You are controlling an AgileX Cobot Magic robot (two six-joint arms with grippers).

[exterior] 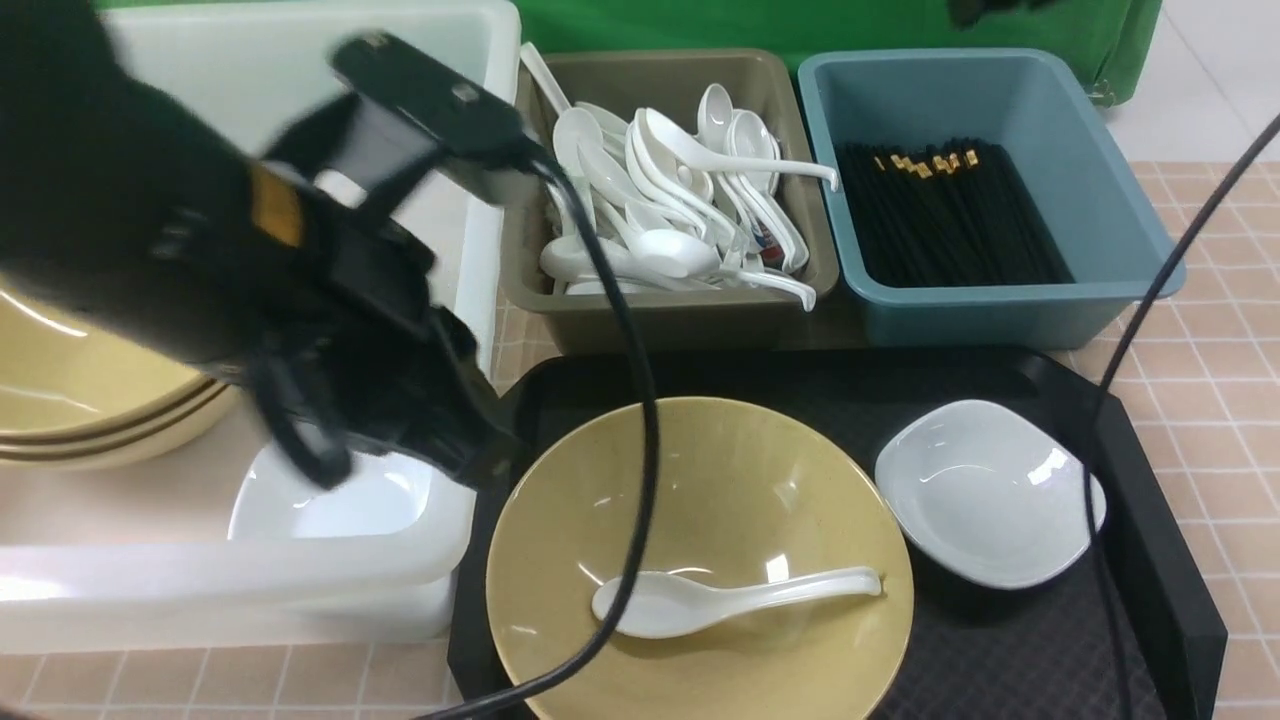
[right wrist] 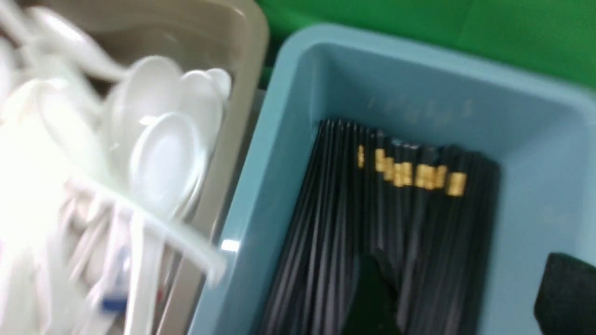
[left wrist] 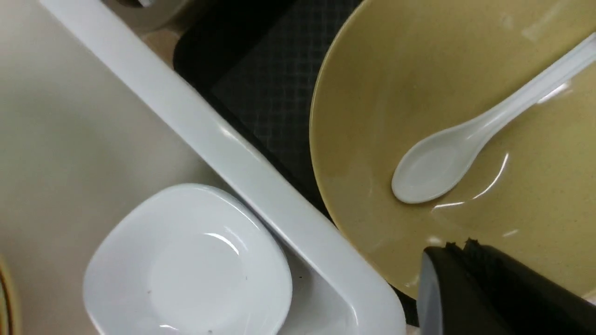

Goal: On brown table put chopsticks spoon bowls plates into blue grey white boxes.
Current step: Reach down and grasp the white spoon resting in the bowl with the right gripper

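The spoon [exterior: 730, 596] lies inside the yellow bowl [exterior: 740, 480], scoop toward the robot's left and handle running right along the bowl's wall. The bowl sits on the black tray [exterior: 1000, 650] beside a white plate [exterior: 990, 490], and the tray lies on the bench [exterior: 1220, 260]. Behind the tray, the grey bin [exterior: 680, 325] is heaped with spoons [exterior: 660, 200] and the blue bin [exterior: 1000, 315] holds the chopsticks [exterior: 950, 225] in a neat row. At the left, the white tub [exterior: 250, 600] already holds another plate [left wrist: 186, 260] and stacked bowls [exterior: 80, 400].

The left hand [left wrist: 461, 249] hangs over the tub's near corner and the bowl's rim. Only its dark tips show, and they are pressed together. Of the right hand [right wrist: 565, 293], above the two rear bins, a dark edge alone shows, but it is open.

The spoon looks like the next piece to go. I would rise clear of the tub's rim first, then come down across the handle near its middle, fingers square to it. A glossy spoon on a glossy bowl will probably skid if nudged. Lift straight up before carrying it to the grey bin, and mind the cable [exterior: 640, 420] trailing over the bowl.
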